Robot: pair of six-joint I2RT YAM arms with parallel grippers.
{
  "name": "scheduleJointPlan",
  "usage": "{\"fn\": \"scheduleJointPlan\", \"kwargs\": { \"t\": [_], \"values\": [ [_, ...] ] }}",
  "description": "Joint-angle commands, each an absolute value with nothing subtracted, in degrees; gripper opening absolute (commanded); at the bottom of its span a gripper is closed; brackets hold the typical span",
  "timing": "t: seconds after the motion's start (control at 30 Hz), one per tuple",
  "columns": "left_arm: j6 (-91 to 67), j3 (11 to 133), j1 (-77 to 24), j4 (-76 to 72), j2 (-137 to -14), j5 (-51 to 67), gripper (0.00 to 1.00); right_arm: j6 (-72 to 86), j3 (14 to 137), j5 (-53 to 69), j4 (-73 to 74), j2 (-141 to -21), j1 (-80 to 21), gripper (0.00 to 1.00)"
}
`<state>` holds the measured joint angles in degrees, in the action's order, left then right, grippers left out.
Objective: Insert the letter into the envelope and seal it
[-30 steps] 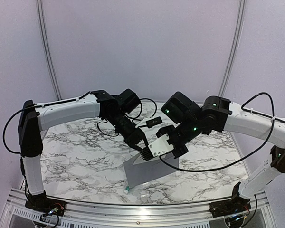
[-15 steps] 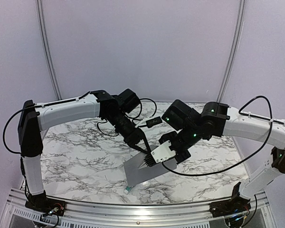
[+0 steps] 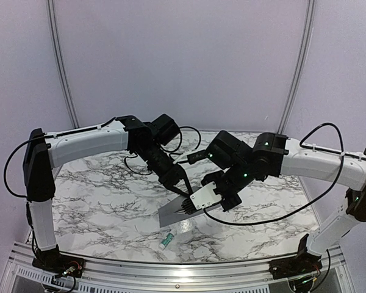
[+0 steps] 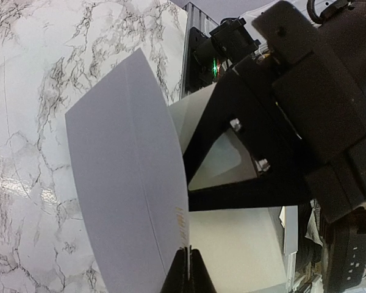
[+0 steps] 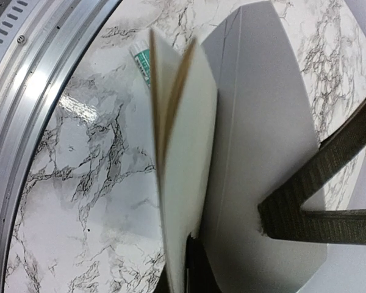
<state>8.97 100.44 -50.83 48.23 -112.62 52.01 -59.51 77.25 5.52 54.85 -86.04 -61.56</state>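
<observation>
insertion step, letter not yet inside. left claw (image 4: 186, 270) pinched shut on the envelope (image 4: 125, 177) edge, holding it tilted above the bench (image 3: 97, 201). right claw (image 5: 192, 264) clamped on the folded letter (image 5: 183, 171), just beside the envelope. next move: find the pocket mouth (not visible here), then slide the letter in.

Lots of room over the bare table (image 3: 91, 195) at the left of the frame. Middle blocked by left arm (image 3: 149, 146), right arm (image 3: 274, 155), lifted envelope (image 3: 171, 217). Little tube (image 3: 167, 241) low in front.

Pale lilac walls (image 3: 183, 61) with thin grey uprights (image 3: 59, 61), maybe seams, behind a marble-patterned table (image 3: 97, 201) edged by an aluminium rail (image 3: 140, 271).
</observation>
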Motion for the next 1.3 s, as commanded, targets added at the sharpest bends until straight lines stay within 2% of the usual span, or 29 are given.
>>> {"fn": "scheduleJointPlan", "kwargs": {
  "t": [0.0, 0.37, 0.9, 1.1, 1.27],
  "values": [
    [9.0, 102.2, -50.5, 49.0, -112.9, 54.0, 0.0, -57.0, 77.9, 3.6, 52.9, -87.9, -62.1, 0.0],
    [9.7, 102.4, -50.3, 49.0, -113.5, 53.9, 0.0, -56.2, 78.0, 1.4, 51.5, -85.5, -61.7, 0.0],
    [9.0, 104.1, -50.1, 49.0, -114.8, 52.8, 0.0, -54.9, 75.8, 0.3, 50.2, -90.1, -61.9, 0.0],
    [8.9, 103.6, -49.9, 49.0, -114.6, 52.3, 0.0, -52.9, 76.6, 4.8, 50.2, -85.9, -60.1, 0.22],
    [9.2, 103.4, -49.7, 49.0, -114.5, 52.8, 0.0, -51.9, 78.4, 9.1, 52.6, -85.4, -57.6, 0.24]
  ]
}}
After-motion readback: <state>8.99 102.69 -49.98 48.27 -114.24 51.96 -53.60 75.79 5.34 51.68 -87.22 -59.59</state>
